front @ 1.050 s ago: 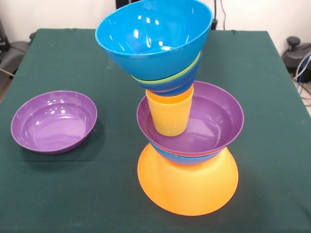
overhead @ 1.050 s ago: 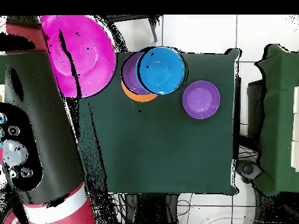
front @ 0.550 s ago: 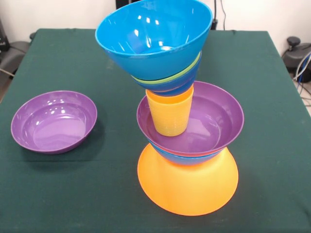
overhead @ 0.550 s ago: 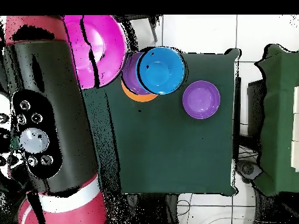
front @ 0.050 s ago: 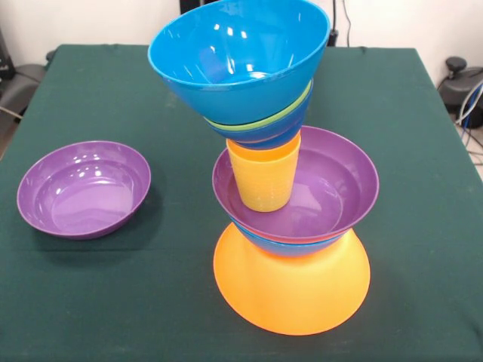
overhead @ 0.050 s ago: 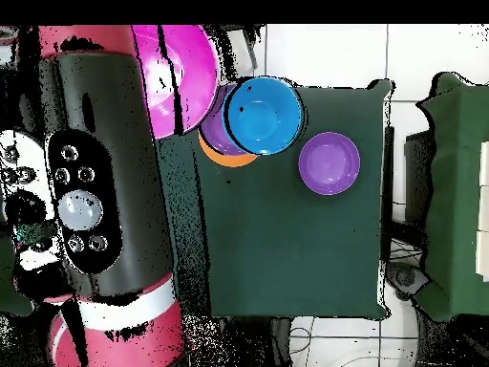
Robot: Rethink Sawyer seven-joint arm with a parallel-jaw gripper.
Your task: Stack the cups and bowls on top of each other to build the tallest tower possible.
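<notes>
The tower stands on the wide yellow-orange bowl [front @ 0.050 s ago: 290, 290], turned upside down. On it sit a blue bowl [front @ 0.050 s ago: 287, 245] and a shallow purple bowl [front @ 0.050 s ago: 332, 188]. A ribbed yellow cup [front @ 0.050 s ago: 264, 181] stands inside the purple one. Tilted on the cup are nested bowls: a green rim [front @ 0.050 s ago: 290, 111] and a big bright blue bowl [front @ 0.050 s ago: 234, 53] on top. From above, the tower shows as the blue bowl [overhead @ 0.050 s ago: 263, 115]. A large pink bowl [overhead @ 0.050 s ago: 191, 72] shows beside the robot arm [overhead @ 0.050 s ago: 95, 191], partly hidden by it. The gripper itself shows in neither view.
A second shallow purple bowl [front @ 0.050 s ago: 81, 188] lies upright and alone on the green table [front @ 0.050 s ago: 407, 113], left of the tower; from above, this purple bowl [overhead @ 0.050 s ago: 329, 163] lies right of the tower. The arm covers the table's left part in the overhead view.
In the overhead view the arm and the pink bowl have shifted right, closer to the tower. The tower and the loose purple bowl have not moved.
</notes>
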